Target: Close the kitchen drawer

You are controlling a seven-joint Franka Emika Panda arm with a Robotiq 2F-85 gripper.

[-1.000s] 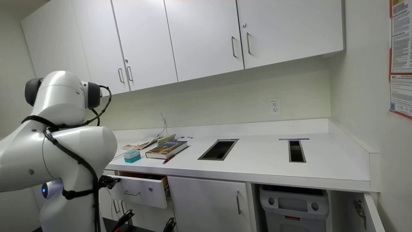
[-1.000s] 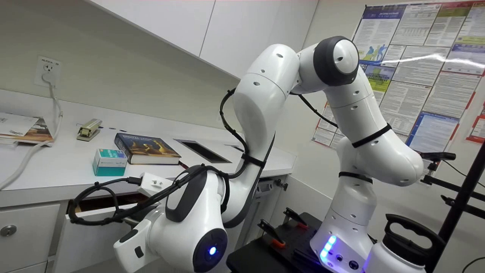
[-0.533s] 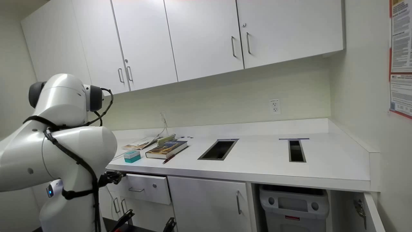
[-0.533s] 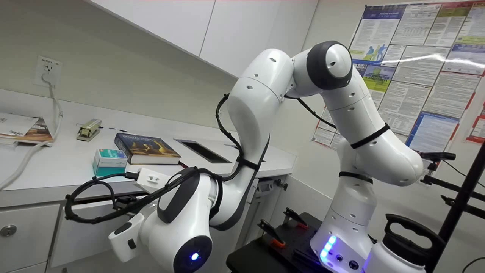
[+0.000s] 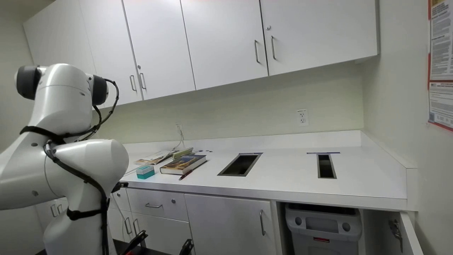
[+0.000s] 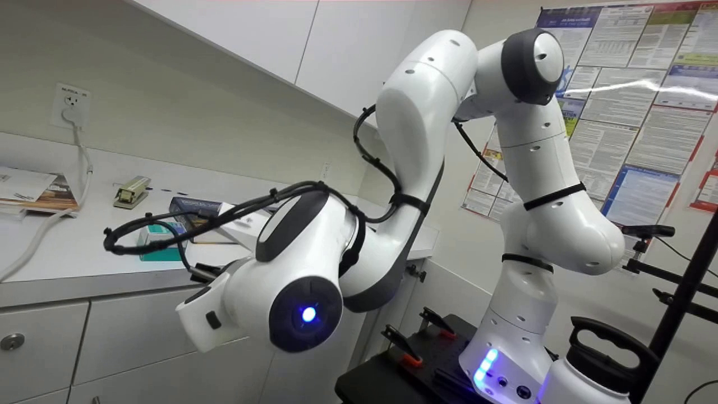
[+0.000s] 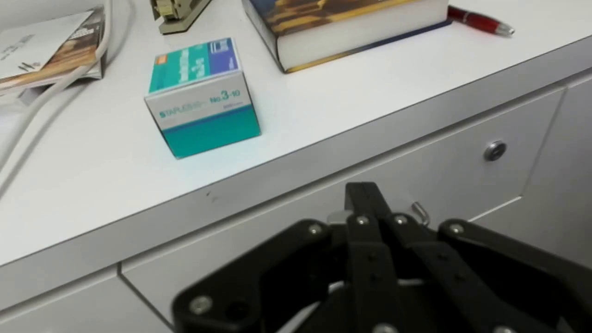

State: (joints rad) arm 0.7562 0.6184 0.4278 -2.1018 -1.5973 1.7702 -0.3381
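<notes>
Just below the front edge of the white desk point(image 7: 323, 101), the kitchen drawer point(image 5: 161, 199) sits closed, its flat front level with the cabinet door point(image 5: 223, 223) beside it; a silver bar handle point(image 7: 420, 213) and a round lock point(image 7: 495, 151) show on it. The claw point(image 7: 364, 192) is near this drawer. In the wrist view its 2 black fingers point(image 7: 358, 199) meet at the tips, holding nothing, and those tips overlap the drawer's front, to the left of the handle and farther left of the lock. Whether they touch the front, I cannot tell. In an exterior view the claw shows only as a dark end at the height of the desk's edge, just above and left of the drawer's upper corner as seen there; the arm point(image 5: 88, 156) hides the rest. On the desk, near its edge, stands 1 teal and white staples box point(image 7: 203, 99), with 1 thick book point(image 7: 356, 32) lying near it, 1 red pen point(image 7: 483, 22) just beside the book and 1 stapler point(image 7: 178, 18) farther back.
</notes>
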